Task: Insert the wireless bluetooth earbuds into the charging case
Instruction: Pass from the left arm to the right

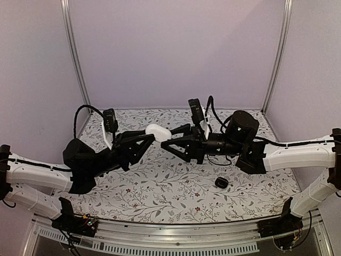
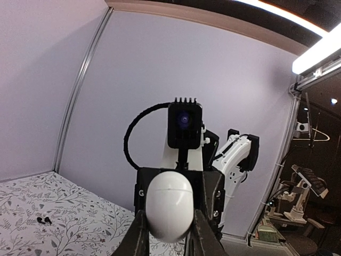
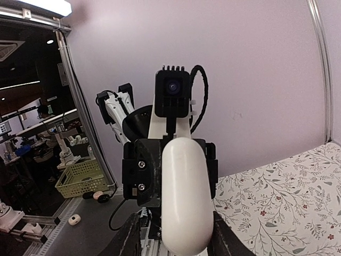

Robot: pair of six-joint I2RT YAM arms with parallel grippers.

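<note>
Top external view shows the two arms meeting nose to nose above the middle of the table, with a white case (image 1: 158,132) between them, well above the flowered cloth (image 1: 160,186). We take this case for the charging case. The left gripper (image 2: 169,234) is clamped on its left end. From the left wrist it looks like a smooth, glossy egg of hard plastic, with a faint seam line across it near the top.

The right gripper (image 3: 176,237) faces it from the other side, its jaws partly apart, one on each side of the same case. We cannot tell whether the pads already press on it. From the right wrist the long axis of the case runs straight out from between the fingers, so each gripper has one end of it.

We cannot see the earbuds. A black rounded case shows small on the cloth, low and to the left in the left wrist view. In the top view we cannot find the earbuds either, so we cannot say which arm is nearer.

The black rounded case (image 1: 221,183) lies on the cloth near the right arm.

In our judgement the coming move depends on the seam: the two ends must be pulled or hinged apart, and the slippery round shell gives the fingers little to hold.
</note>
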